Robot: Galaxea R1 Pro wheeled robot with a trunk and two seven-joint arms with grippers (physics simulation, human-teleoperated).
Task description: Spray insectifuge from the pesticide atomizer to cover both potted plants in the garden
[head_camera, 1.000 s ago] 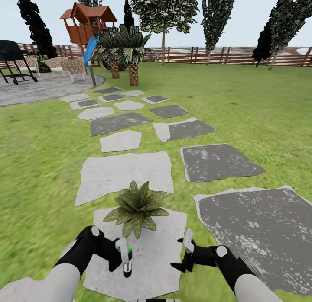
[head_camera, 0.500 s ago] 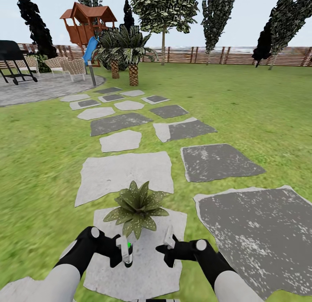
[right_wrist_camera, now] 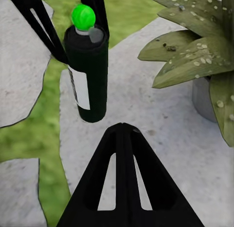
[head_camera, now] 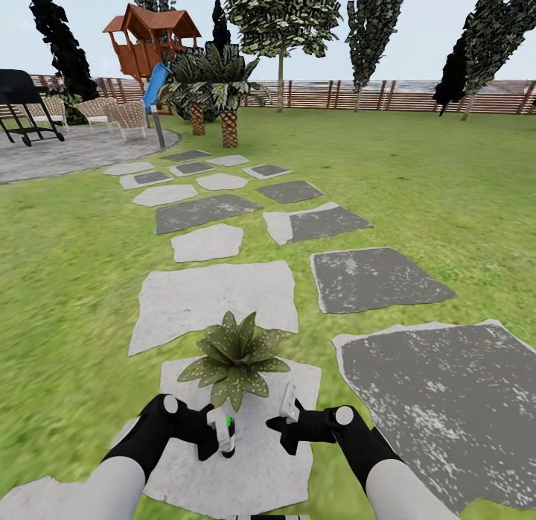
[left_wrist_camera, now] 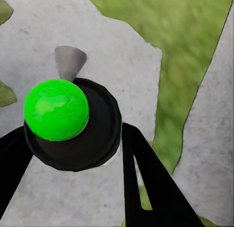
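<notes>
A potted plant (head_camera: 235, 358) with speckled green leaves stands on a pale stepping stone (head_camera: 253, 460) just in front of me. Its grey pot (right_wrist_camera: 204, 97) and leaves (right_wrist_camera: 195, 46) also appear in the right wrist view. The pesticide atomizer (head_camera: 225, 433) is a small dark bottle with a green top (left_wrist_camera: 56, 110) and a grey nozzle (left_wrist_camera: 69, 61). My left gripper (head_camera: 222, 435) is shut on it, close to the plant's near side. My right gripper (head_camera: 287, 414) hovers beside the atomizer (right_wrist_camera: 87, 75), apart from it, its fingers (right_wrist_camera: 122, 188) together with nothing between them.
Grey stepping stones (head_camera: 216, 296) lead across the lawn to a round paved patch (head_camera: 67, 151) with a black grill (head_camera: 22, 103) and chairs. Palms (head_camera: 223, 95), a wooden playhouse (head_camera: 152, 39) and a slatted fence (head_camera: 387, 95) stand far off.
My right gripper has swung left, from beside the stone's right edge to close by the atomizer. The left gripper with the atomizer has shifted slightly right.
</notes>
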